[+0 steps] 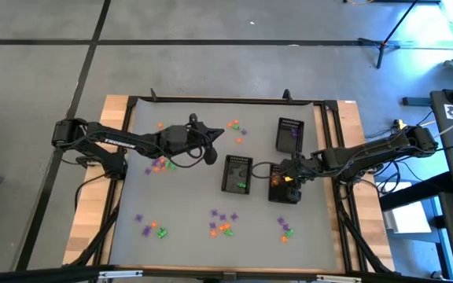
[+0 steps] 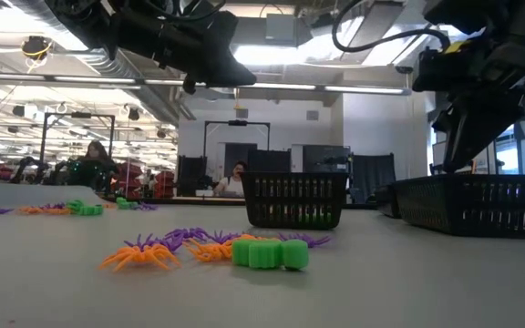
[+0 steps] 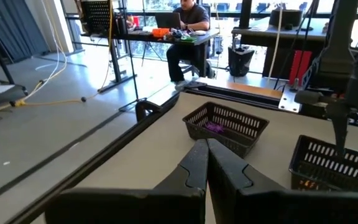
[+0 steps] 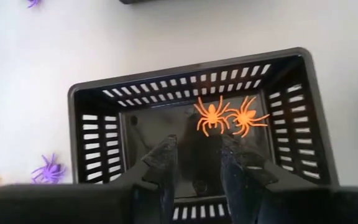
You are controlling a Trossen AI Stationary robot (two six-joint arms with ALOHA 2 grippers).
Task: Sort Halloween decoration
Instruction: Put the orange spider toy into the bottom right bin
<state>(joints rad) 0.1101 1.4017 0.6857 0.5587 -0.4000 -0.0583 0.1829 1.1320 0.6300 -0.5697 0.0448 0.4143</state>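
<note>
- Hovering over the orange basket [image 4: 194, 99], my right gripper [image 4: 196, 155] had its jaws parted and held nothing.
- I saw two orange spiders [image 4: 212, 116] lying side by side on that basket's floor.
- My left gripper [image 3: 205, 163] hung clenched and empty above the table [image 1: 187, 196], well apart from the baskets.
- I noted purple pieces in the far basket [image 3: 227, 124] and green ones in the middle basket [image 1: 237, 174].
- Loose trinkets [image 2: 210, 250] lay in clusters about the table.
</note>
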